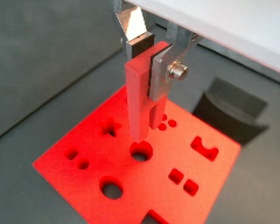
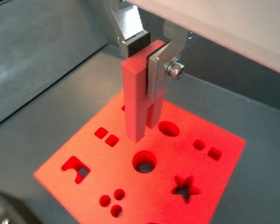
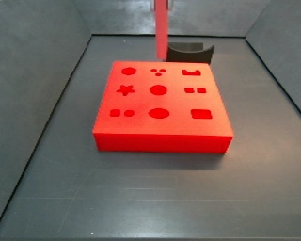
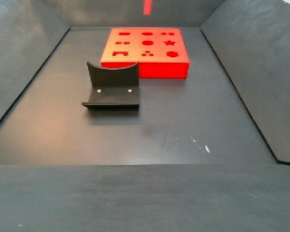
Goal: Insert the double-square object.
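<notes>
My gripper (image 1: 149,66) is shut on the top of the double-square object (image 1: 139,105), a long slim red peg that hangs upright. Both wrist views show the grip (image 2: 149,61) and the peg (image 2: 139,101). The peg's lower tip hovers above the big flat red block (image 1: 90,144), near a round hole (image 1: 140,150). In one side view only the peg shows at the top edge (image 3: 162,28) (image 4: 149,5); the gripper is out of frame there. The block (image 3: 160,141) has several shaped holes, among them a pair of small squares (image 3: 191,91).
The dark fixture (image 4: 112,88) stands on the grey floor beside the block (image 4: 145,65); it also shows in a side view (image 3: 190,52) and in a wrist view (image 1: 233,105). Dark sloping walls enclose the floor.
</notes>
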